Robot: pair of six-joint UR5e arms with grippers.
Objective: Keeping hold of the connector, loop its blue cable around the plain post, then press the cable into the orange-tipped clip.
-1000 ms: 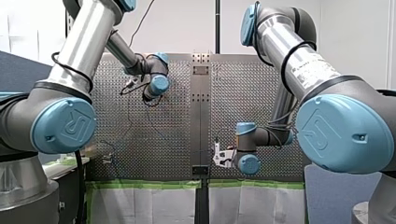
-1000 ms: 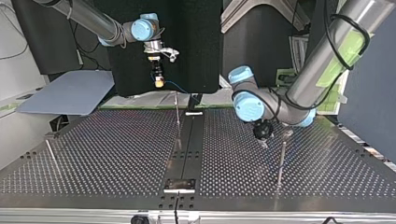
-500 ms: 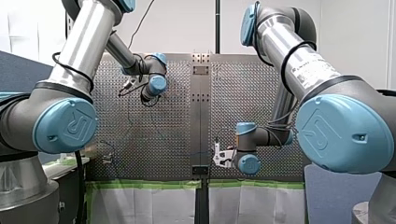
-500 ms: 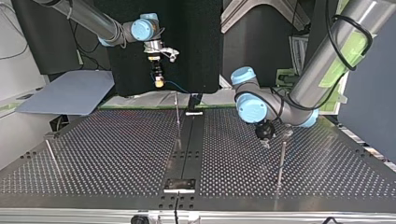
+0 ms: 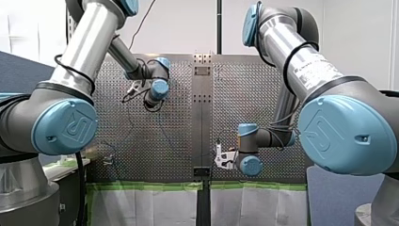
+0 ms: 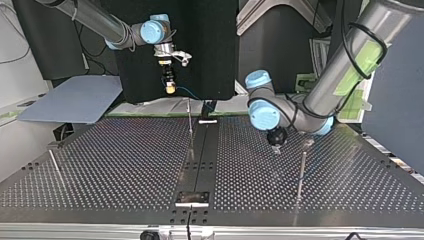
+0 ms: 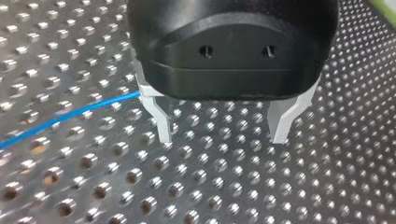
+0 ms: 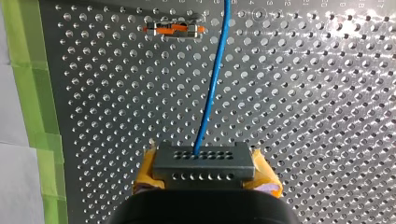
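My right fingers (image 8: 146, 176) pinch the connector (image 8: 204, 163) between yellow pads, up in the top view's upper left. The blue cable (image 8: 212, 88) runs ahead from it and passes beside the orange-tipped clip (image 8: 173, 30), not in it. My left fingers (image 7: 159, 116) are spread wide over the worktop (image 7: 210, 196), holding nothing. I cannot see the cable around any post (image 6: 190, 122), so looping and pressing look left to do.
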